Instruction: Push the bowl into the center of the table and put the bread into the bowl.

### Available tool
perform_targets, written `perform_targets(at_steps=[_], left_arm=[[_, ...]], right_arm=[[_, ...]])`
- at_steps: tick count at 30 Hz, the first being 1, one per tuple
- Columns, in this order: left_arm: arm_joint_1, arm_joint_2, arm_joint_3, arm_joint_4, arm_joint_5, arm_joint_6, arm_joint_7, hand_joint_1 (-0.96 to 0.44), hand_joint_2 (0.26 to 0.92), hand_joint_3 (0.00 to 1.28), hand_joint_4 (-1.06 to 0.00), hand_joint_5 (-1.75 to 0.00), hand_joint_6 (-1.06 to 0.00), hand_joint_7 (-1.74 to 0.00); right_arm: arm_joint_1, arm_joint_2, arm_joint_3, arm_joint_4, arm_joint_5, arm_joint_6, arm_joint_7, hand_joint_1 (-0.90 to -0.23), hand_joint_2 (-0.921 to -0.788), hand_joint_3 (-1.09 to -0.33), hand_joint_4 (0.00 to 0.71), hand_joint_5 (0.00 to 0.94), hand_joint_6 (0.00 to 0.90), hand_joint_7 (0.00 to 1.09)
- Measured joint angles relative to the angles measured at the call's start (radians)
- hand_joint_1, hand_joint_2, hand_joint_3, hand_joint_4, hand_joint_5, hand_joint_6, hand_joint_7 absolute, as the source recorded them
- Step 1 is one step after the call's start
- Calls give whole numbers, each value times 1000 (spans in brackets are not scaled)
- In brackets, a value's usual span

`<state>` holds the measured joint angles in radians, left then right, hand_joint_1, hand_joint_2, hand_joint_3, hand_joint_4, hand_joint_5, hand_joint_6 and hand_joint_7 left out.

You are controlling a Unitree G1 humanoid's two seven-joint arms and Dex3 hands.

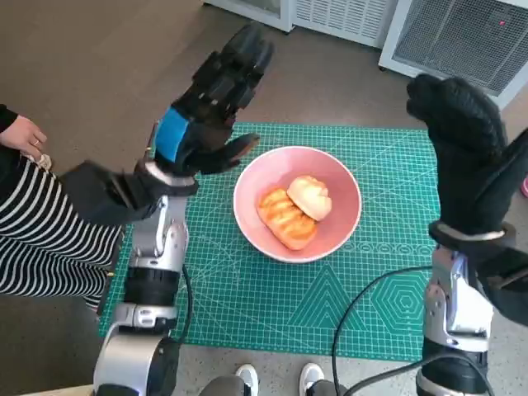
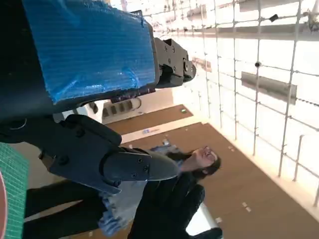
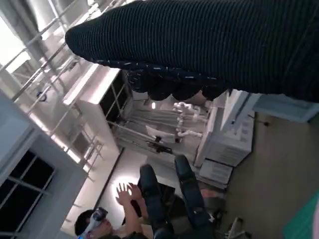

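Bread [image 1: 294, 209] lies in the bowl [image 1: 334, 239] (mid-table), at our left hand's [image 1: 210, 103] 4 o'clock; both hands spread, empty, right hand [image 1: 466, 157] farther.

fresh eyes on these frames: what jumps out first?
The pink bowl in the middle of the green cutting mat, with two pieces of bread already lying in it. Next, both robot hands are raised off the table and hold nothing: the left robot hand with its blue tape left of the bowl, the gloved right robot hand to its right. A person in striped trousers sits at the head view's left edge.
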<state>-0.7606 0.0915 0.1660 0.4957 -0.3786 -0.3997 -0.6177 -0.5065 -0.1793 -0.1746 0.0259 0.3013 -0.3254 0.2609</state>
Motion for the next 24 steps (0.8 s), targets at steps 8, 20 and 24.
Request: perform_targets(at_steps=[8,20,24], left_arm=[[12,11,0,-9,14,0,7,-704,921,416,-81,-27,-1,-439],[42,11,-27,-58,28,8,42,-682,921,436,-80,-28,1,-456],[48,11,-35,-66,35,8,52,-673,921,444,-79,-29,1,-445]], right_arm=[[-12,0,5,19,0,14,0,-678,-921,-653,156,2,65,502],[-25,-3,9,27,-29,17,0,-660,-921,-657,156,2,65,501],[-25,-3,9,27,-31,18,0,-658,-921,-659,156,1,65,500]])
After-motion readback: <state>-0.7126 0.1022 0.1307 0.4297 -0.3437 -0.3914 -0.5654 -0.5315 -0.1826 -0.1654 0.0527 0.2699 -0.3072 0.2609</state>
